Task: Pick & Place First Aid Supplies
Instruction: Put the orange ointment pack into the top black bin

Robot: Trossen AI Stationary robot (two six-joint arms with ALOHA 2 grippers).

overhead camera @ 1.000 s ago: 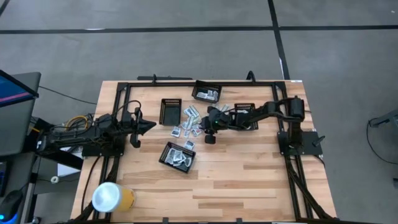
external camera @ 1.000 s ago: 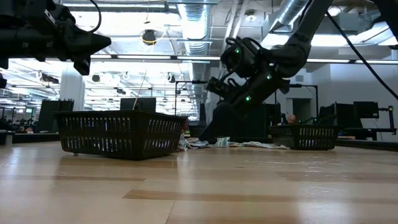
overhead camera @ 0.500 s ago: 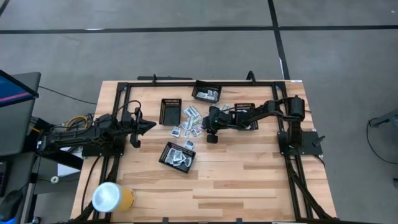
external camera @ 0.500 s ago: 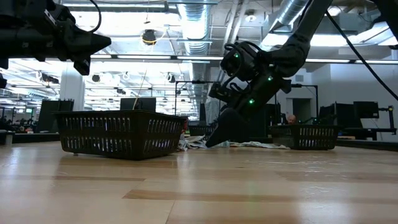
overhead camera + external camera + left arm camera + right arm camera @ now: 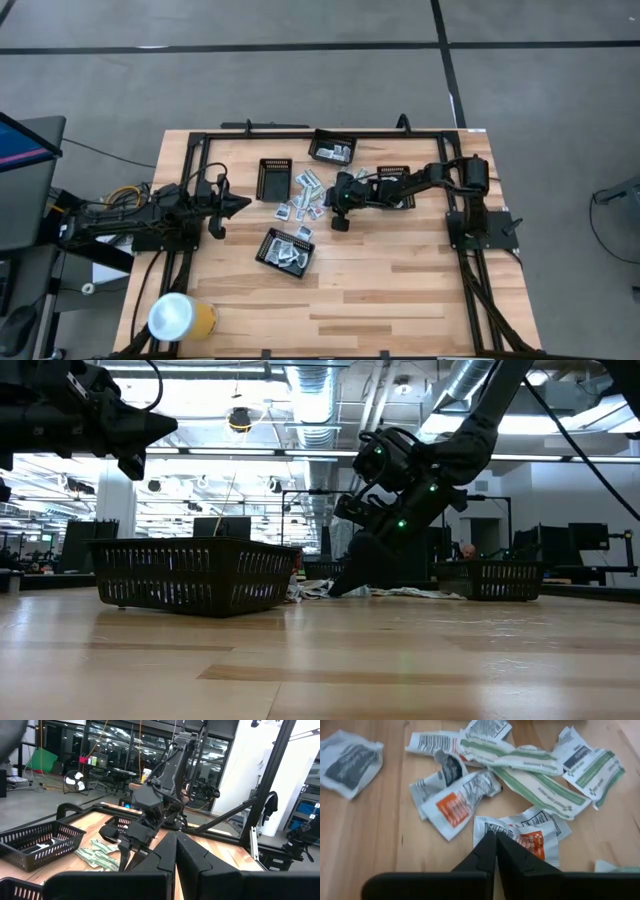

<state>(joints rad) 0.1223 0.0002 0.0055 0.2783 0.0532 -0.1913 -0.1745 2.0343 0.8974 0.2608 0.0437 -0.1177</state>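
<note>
High view: packets fill near tray (image 5: 287,251) and far tray (image 5: 333,149); left arm's jaws clenched, grasping nothing; right arm's jaws closing on a packet.

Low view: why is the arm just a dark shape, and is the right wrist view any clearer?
Low view: bright ceiling lights behind silhouette the right gripper. Right wrist view: evenly lit, packet pile printing visible, shut jaws meeting at an orange-marked sachet.
</note>
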